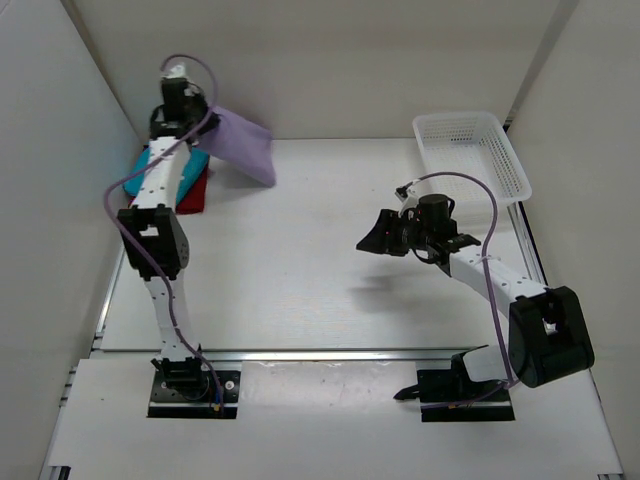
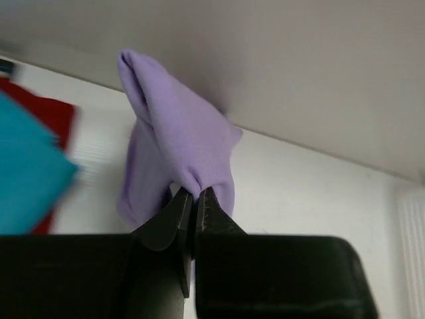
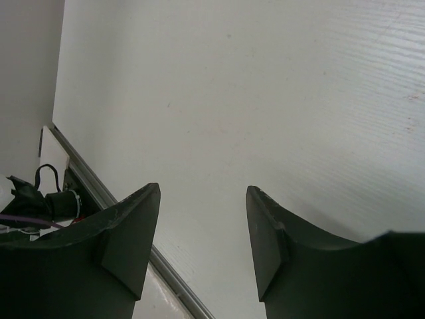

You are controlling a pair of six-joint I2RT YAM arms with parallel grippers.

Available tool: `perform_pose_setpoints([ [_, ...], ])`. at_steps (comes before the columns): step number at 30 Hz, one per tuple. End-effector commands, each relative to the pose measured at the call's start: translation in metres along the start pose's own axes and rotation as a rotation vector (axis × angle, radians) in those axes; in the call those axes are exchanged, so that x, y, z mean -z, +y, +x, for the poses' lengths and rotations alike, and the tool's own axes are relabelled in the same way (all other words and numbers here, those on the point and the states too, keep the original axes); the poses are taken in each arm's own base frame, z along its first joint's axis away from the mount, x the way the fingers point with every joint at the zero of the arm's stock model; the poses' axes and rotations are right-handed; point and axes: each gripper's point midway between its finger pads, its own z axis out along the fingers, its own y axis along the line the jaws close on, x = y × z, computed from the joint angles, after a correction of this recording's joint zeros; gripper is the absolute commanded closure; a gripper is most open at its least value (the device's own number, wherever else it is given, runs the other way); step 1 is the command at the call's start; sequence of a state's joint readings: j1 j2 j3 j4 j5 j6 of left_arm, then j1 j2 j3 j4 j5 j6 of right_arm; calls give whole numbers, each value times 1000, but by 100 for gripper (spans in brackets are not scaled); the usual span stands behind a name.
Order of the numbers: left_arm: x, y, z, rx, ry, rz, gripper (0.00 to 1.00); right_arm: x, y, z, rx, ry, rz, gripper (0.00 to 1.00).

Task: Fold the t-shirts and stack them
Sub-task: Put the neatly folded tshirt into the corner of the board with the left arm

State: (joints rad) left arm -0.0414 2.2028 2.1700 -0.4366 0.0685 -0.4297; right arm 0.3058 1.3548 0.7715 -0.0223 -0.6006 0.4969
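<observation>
Plainly, the left claw is pinched shut on a gathered fold of the lavender t-shirt, holding it up in the far left corner; in the top view the cloth drapes from the claw down and to the right, so its long axis slants toward the middle of the bench; whether its lower corner touches the surface I cannot tell. Just to the near left of it, under the left forearm, the teal t-shirt lies on the red t-shirt; that pile is close beside the hanging cloth, so I judge the coming move turns on a short carry to the near left, or a lowering onto open bench to the right if more folding is wanted. The right claw stands moderately wide with nothing between its jaws, hovering over the bench right of centre, well apart from all three shirts; the left arm is far nearer. The bench is white and smooth; white walls close the left, far and right sides; a white lattice basket sits at the far right.
</observation>
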Motion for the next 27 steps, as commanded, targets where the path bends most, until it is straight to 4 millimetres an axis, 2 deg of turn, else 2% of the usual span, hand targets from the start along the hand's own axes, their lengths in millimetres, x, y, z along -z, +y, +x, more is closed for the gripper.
perform_pose_setpoints([
  [1, 53, 74, -64, 53, -102, -86, 100, 0, 15, -4, 53, -16, -54, 47],
  [2, 60, 84, -58, 58, -108, -94, 100, -2, 20, -2, 61, -11, -66, 47],
  [3, 66, 111, -46, 70, -95, -146, 96, -1, 19, -3, 63, -13, -64, 46],
  [4, 64, 139, -27, 101, -70, -187, 82, -3, 24, 2, 69, 4, -82, 47],
  [5, 71, 157, -31, 151, -84, -185, 65, -2, 29, 3, 82, 5, -96, 47],
  [6, 73, 177, -16, 200, -55, -218, 55, 0, 29, 3, 84, 3, -94, 47],
  [7, 76, 203, 1, 294, -37, -252, 31, 0, 28, 6, 91, 7, -88, 47],
  [8, 85, 220, -2, 379, -63, -236, 10, 0, 31, 8, 93, 11, -90, 47],
  [9, 89, 232, 18, 443, -34, -250, 2, 1, 33, 12, 109, 16, -96, 47],
  [10, 96, 251, 29, 541, -34, -253, 2, 2, 34, 13, 108, 12, -96, 47],
  [11, 105, 259, 18, 590, -79, -234, 1, 2, 34, 19, 111, 23, -97, 46],
  [13, 117, 270, 39, 663, -67, -260, 1, 3, 33, 28, 113, 31, -90, 44],
  [14, 123, 268, 44, 671, -66, -257, 1, 4, 32, 31, 112, 26, -83, 41],
  [15, 129, 267, 47, 660, -77, -267, 1, 4, 32, 36, 117, 31, -81, 33],
  [16, 132, 265, 43, 647, -90, -271, 1, 5, 30, 40, 113, 32, -69, 31],
  [17, 137, 263, 51, 635, -81, -297, 1, 5, 29, 47, 116, 41, -60, 19],
  [18, 143, 260, 51, 621, -89, -313, 1, 5, 27, 55, 114, 53, -51, 12],
  [19, 149, 251, 52, 601, -94, -302, 1, 6, 27, 56, 120, 43, -41, 1],
  [20, 148, 240, 65, 595, -70, -284, 2, 5, 23, 62, 116, 44, -19, 1],
  [21, 148, 221, 73, 567, -49, -243, 1, 5, 21, 69, 125, 51, -4, 1],
  [22, 154, 209, 69, 539, -65, -224, 1, 7, 22, 70, 127, 46, -8, 1],
  [23, 152, 191, 84, 506, -24, -198, 1, 8, 22, 75, 132, 49, -2, 1],
  [24, 154, 163, 90, 463, -5, -154, 2, 7, 20, 81, 134, 59, 2, 0],
  [25, 161, 150, 97, 425, 9, -139, 1, 9, 18, 88, 124, 75, 14, 1],
  [27, 165, 93, 126, 317, 69, -60, 1, 10, 10, 98, 125, 81, 63, 1],
])
